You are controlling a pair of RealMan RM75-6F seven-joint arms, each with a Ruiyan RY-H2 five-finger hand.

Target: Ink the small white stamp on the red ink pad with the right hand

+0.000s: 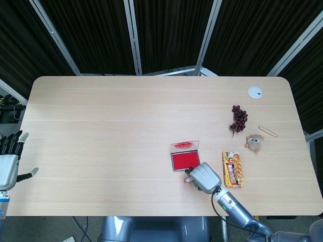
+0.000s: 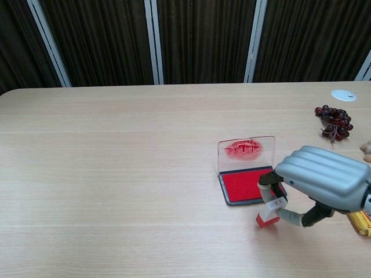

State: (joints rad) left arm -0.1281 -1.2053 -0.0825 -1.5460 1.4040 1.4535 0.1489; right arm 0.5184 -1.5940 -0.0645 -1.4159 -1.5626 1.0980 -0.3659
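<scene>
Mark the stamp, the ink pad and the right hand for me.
small white stamp (image 2: pixel 270 212), chest view, on its white body above the red base.
red ink pad (image 2: pixel 246 185), chest view, middle of the red inked surface.
right hand (image 2: pixel 322 178), chest view, on the grey back of the hand.

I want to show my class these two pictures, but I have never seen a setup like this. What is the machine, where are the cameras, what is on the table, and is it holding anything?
It is a robot with two arms, each ending in a human-like hand. One picture looks down from its head, the other looks forward from its chest.

The right hand pinches a small white stamp whose base is red, just in front of the open red ink pad. The left hand waits off the table's left edge, holding nothing.

Also on the table: dark grapes, a small plush toy, a yellow snack pack, a thin stick and a white round disc.
</scene>
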